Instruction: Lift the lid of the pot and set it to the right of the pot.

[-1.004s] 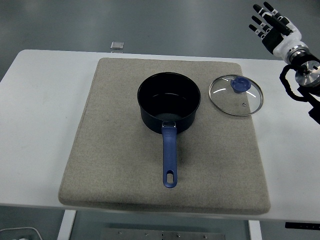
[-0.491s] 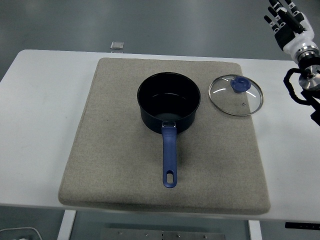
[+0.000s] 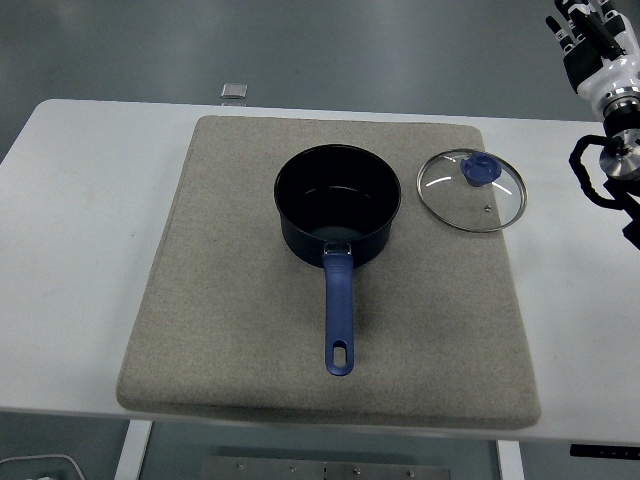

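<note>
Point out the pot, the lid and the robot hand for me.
pot (image 3: 338, 190): head view, on its dark inside.
lid (image 3: 497, 205): head view, on the glass, right of its blue knob.
right robot hand (image 3: 592, 35): head view, top right corner, on the hand's middle.

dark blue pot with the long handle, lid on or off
Off. The dark blue pot stands open; the round glass lid lies flat on the grey mat beside it.

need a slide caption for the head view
Glass lid lies on the mat right of the open pot; right hand raised at the top corner.
</note>
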Motion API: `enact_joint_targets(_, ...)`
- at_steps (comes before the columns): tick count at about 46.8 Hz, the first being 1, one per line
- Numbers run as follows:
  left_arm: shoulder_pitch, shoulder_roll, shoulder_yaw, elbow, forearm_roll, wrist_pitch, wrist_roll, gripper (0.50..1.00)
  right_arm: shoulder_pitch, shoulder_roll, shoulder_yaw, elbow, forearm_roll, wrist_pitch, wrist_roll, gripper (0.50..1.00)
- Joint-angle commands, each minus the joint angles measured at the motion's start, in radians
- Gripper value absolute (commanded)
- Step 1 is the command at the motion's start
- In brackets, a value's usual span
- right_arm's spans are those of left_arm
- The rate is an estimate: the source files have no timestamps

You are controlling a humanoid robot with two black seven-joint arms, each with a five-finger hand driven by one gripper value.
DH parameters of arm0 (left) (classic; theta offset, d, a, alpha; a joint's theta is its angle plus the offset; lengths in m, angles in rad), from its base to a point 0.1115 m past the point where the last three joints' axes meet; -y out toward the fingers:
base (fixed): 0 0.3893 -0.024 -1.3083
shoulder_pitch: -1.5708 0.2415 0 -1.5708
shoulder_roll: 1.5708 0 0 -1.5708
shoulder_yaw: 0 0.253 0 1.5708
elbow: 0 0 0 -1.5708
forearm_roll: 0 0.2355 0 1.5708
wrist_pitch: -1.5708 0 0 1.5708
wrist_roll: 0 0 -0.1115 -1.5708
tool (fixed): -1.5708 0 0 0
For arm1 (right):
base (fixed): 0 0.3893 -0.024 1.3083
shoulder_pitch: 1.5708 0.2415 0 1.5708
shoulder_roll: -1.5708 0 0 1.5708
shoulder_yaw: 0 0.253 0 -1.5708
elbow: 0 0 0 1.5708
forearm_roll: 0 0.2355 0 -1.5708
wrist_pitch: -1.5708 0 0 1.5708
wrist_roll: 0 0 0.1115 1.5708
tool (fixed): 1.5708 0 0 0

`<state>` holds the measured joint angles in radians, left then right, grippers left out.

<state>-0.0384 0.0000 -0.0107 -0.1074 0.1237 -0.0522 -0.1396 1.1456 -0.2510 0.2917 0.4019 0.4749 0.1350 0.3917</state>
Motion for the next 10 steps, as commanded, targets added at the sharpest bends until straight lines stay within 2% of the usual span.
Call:
enact_joint_targets(1, 0.000, 0.000, 0.000, 0.000, 0.001, 0.000, 0.000, 1.000, -0.003, -0.001, 0.000, 0.000, 0.005, -0.002, -0.001, 0.901)
enact_joint_targets(10, 0.000, 0.000, 0.000, 0.000, -0.001, 0.000, 0.000, 1.000, -0.003, -0.001, 0.003, 0.000, 0.008, -0.002, -0.001, 0.901)
